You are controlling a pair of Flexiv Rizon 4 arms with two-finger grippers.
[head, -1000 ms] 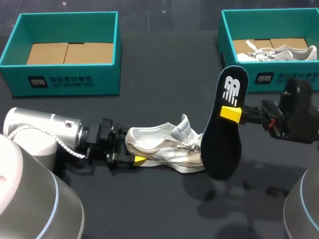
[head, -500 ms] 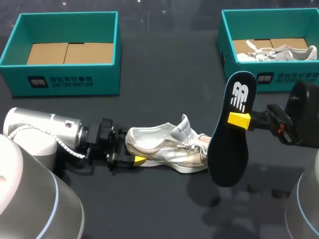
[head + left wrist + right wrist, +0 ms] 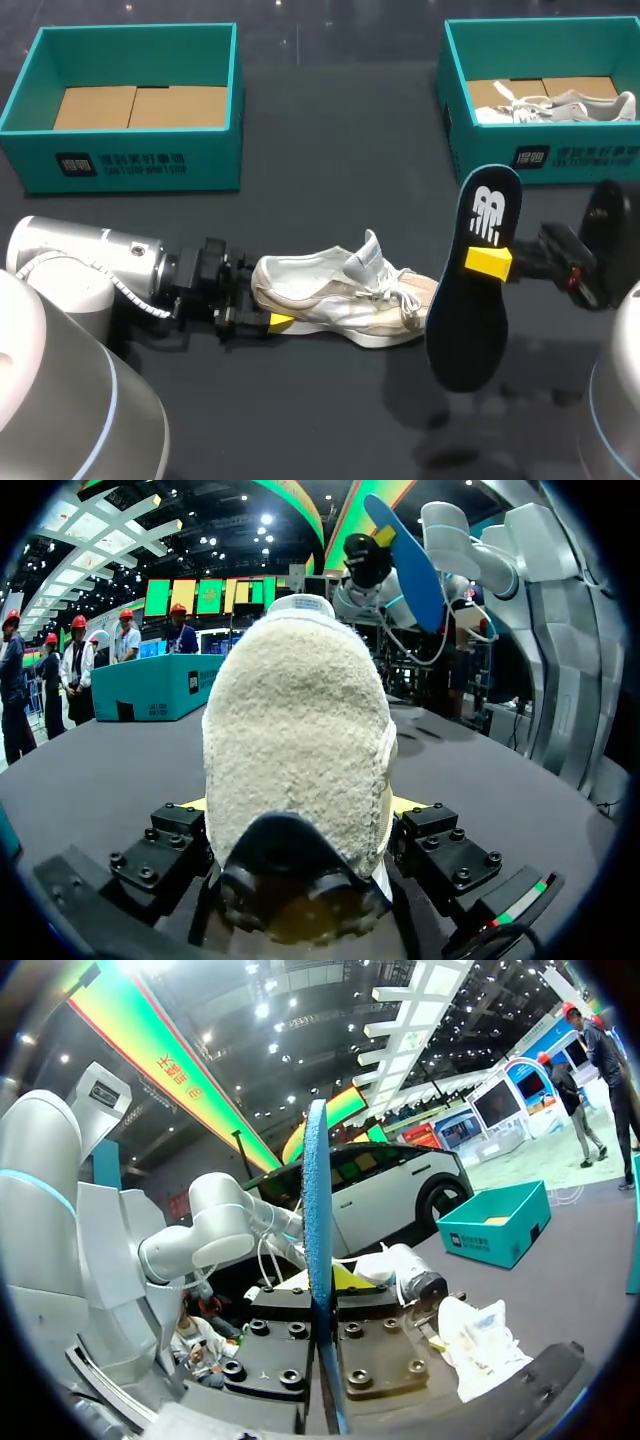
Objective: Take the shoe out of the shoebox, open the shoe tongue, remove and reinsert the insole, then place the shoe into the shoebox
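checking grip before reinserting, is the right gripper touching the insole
Touching. The right wrist view shows the insole edge-on, clamped from both sides between the two fingers of the right gripper.

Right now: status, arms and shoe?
Left jaws shut on shoe heel. Right jaws shut on insole, held off the table. Right shoebox holds another shoe.
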